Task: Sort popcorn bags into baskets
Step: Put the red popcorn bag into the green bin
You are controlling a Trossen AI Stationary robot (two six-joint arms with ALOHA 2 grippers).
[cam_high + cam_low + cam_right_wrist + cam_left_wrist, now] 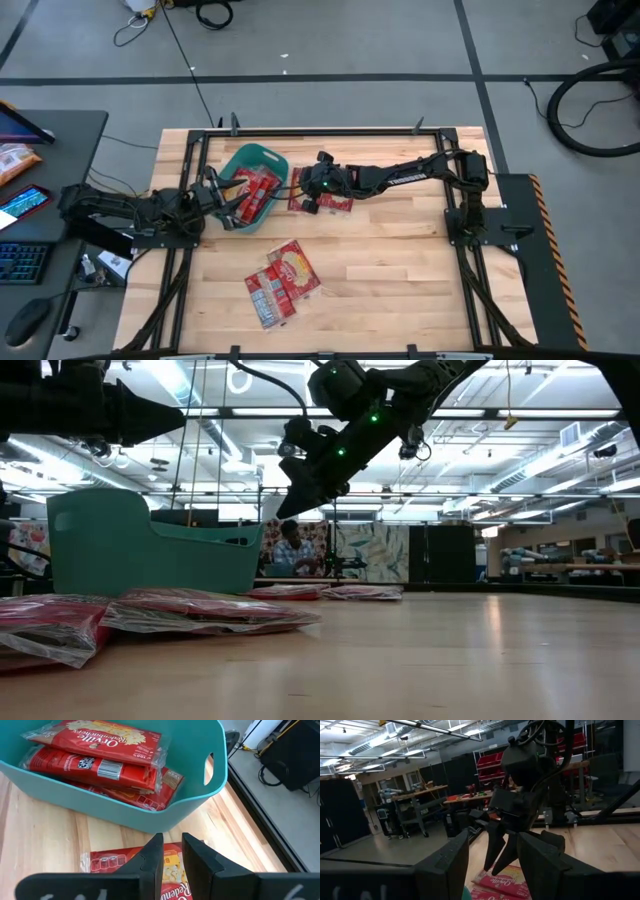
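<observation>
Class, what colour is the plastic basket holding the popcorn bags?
Teal green. The basket shows best in the right wrist view, with red popcorn bags inside.

The lower bags in the tub (pixel 150 817) are mostly covered by the top bag (pixel 95 740); how many lie there cannot be told. The bag right of the tub (pixel 130 862) is partly hidden by the right gripper (pixel 171 847) and cut by the picture's edge. In the high view the left gripper (pixel 222 200) sits at the tub's left rim, its fingers too small to read there. The near bags (pixel 282 282) overlap, so their count is unclear. In the low view, the bags at near left (pixel 60 625) are blurred and cut by the edge. A person (pixel 292 550) beyond the table is partly hidden behind it.
</observation>
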